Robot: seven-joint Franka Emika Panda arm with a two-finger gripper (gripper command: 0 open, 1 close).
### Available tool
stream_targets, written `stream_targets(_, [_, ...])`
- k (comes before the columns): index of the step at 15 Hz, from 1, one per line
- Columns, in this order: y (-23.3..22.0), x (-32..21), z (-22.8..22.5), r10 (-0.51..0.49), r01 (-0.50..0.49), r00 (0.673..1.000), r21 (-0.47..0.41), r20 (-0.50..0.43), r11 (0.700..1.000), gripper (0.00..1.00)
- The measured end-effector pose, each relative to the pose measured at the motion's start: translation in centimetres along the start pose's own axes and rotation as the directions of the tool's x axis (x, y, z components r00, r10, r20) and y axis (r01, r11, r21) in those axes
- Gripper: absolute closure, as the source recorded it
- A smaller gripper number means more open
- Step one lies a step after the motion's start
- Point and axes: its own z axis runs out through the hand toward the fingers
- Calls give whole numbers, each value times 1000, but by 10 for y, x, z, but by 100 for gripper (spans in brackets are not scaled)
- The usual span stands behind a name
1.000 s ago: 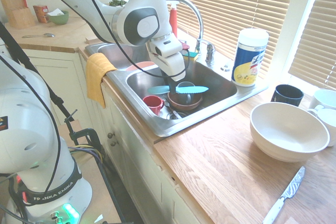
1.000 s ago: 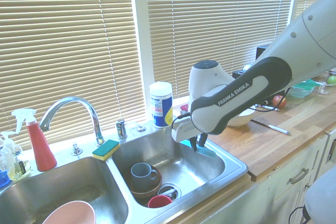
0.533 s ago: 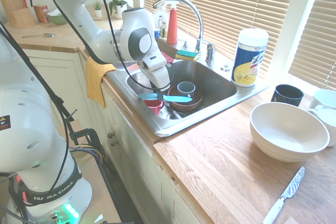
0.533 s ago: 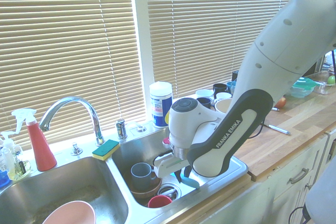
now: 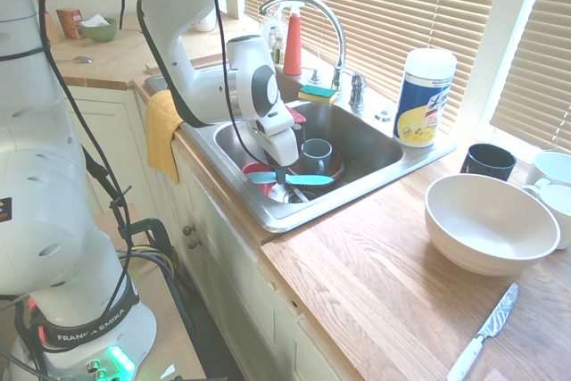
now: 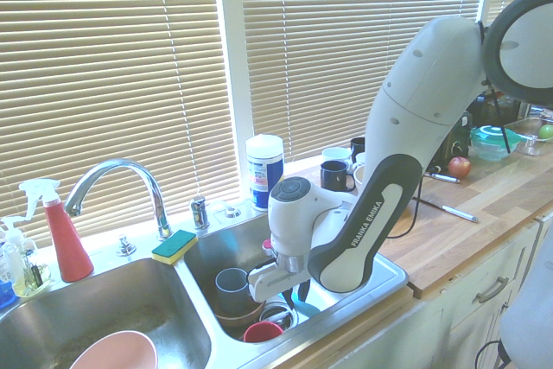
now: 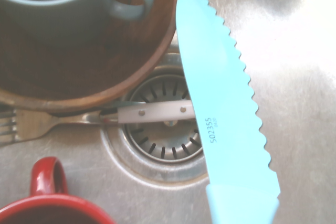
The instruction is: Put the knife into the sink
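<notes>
Turquoise knife — a one-piece plastic blade with a serrated edge — is clamped in the end effector, which is clenched on its handle and points steeply down into the right basin of the sink. It hangs level just above the basin floor. In the wrist view the knife lies over the drain strainer, with a white-handled fork across the drain under it. Beside the blade sits a brown bowl holding a grey-blue mug; a red cup stands at the near side of the basin. On the countertop to the right — well apart from the sink — rest a white bowl and a steel-bladed knife.
</notes>
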Motion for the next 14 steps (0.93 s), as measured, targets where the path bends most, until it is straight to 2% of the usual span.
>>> stream_targets(5, [-4, 14, 31, 4, -4, 1000, -14, 24, 1000, 100])
stream_targets(6, [-3, 16, 38, 2, -1, 1000, -20, 31, 1000, 0])
stream_targets(10, [8, 17, 70, 3, 1, 998, -57, 61, 998, 0])
stream_targets(14, [10, 23, 79, 15, -11, 998, -64, 65, 998, 0])
